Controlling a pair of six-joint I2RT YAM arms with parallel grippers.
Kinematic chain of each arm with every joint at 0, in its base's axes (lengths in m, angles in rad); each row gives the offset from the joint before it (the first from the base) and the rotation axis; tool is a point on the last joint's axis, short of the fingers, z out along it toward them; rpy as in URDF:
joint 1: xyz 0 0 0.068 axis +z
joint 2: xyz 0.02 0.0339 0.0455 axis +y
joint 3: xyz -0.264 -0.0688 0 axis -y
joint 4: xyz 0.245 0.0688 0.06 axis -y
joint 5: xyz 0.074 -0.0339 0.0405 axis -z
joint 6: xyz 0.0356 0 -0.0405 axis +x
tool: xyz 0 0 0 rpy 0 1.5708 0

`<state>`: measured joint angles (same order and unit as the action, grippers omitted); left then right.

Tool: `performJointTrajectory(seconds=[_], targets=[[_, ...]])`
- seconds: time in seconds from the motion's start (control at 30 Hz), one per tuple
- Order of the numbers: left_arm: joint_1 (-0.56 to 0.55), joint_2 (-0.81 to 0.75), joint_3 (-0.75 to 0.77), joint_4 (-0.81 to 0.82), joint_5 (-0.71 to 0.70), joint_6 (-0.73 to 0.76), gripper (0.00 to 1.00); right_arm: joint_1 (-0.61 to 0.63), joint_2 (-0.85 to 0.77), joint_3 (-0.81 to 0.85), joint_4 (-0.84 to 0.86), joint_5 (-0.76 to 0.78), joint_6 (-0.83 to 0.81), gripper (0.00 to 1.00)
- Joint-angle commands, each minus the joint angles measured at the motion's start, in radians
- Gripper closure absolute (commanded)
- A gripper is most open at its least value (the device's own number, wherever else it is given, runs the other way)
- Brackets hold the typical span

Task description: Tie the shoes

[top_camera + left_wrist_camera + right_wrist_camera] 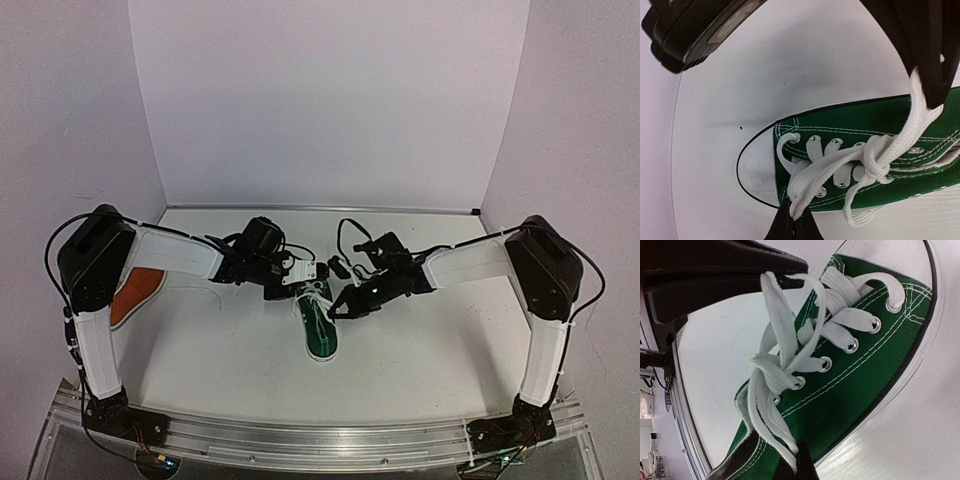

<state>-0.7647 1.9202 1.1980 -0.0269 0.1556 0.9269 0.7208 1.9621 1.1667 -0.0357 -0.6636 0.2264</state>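
The green sneaker (320, 330) lies toe away from the arm bases. Above it, the left gripper (929, 97) and the right gripper (790, 271) each pinch, apparently tightly, its white laces (860, 160). The orange sneaker (135, 293) sits well to its left.

Left end effector (289, 290), right end effector (341, 306), taut laces (318, 293) crowd green shoe (321, 335); near table (420, 365) open.

No lettering, brand mark, number or sign could be read in any view. Nothing legible was made out on the green shoe (840, 127), on the orange-red shoe (136, 292), or on the surface (430, 350).
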Motion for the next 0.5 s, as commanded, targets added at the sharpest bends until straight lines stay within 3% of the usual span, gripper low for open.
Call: performJointTrajectory(seconds=[0.0,0.47], targets=[[0.008,-0.007,0.031,-0.001,-0.045,-0.046,1.00,0.004,-0.029,-0.015,-0.011,0.004,0.007,1.00],[0.036,-0.008,0.017,0.014,-0.110,-0.065,1.00,0.004,-0.075,-0.091,-0.024,0.025,0.030,1.00]])
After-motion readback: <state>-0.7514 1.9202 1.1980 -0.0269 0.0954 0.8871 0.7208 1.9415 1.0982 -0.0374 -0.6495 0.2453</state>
